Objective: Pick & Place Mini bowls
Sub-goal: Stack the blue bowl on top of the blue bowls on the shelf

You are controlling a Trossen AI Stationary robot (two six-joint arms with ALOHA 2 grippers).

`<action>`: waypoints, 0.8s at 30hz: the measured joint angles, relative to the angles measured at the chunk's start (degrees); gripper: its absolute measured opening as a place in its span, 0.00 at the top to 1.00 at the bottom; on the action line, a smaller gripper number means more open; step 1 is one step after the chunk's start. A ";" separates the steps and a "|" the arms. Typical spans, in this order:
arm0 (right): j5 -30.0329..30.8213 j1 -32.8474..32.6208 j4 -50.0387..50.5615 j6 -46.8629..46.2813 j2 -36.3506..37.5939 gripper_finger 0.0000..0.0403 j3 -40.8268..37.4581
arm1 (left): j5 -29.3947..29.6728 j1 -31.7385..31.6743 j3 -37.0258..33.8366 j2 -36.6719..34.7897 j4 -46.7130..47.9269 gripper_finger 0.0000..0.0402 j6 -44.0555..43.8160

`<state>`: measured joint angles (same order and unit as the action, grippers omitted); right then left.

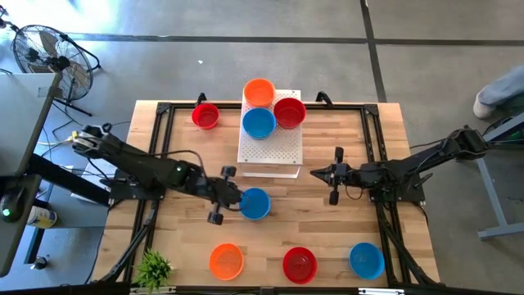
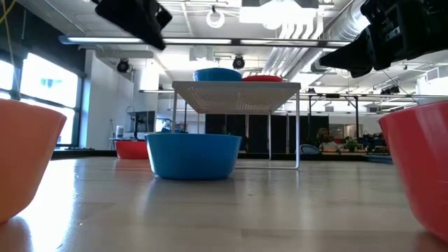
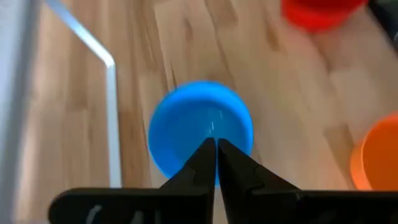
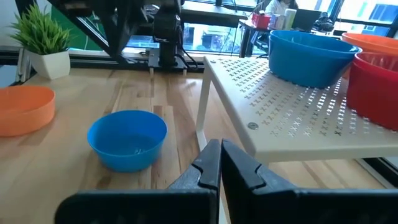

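We see our left gripper (image 1: 232, 199), jaws clenched on nothing, just beside the glossy blue plastic mini bowl (image 1: 255, 204); it is nearer than our clenched, empty right gripper (image 1: 334, 174).

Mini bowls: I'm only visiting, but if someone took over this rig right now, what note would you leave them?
Left tool: shut, empty, beside the blue bowl on the table.
Right tool: shut, empty, right of the white board.
On the board: orange bowl, blue bowl, red bowl.
Off it: red bowl at the back; orange, red, blue along the front.
Left: probably the loose bowls.
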<state>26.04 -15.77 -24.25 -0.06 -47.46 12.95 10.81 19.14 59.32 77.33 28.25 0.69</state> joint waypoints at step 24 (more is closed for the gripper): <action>-0.28 0.00 0.02 0.53 -0.13 1.00 0.02 | 1.51 3.38 1.91 18.91 -1.82 0.67 0.55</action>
<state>25.76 -15.77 -24.23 0.47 -47.59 12.97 12.32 22.52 61.23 96.25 26.44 1.23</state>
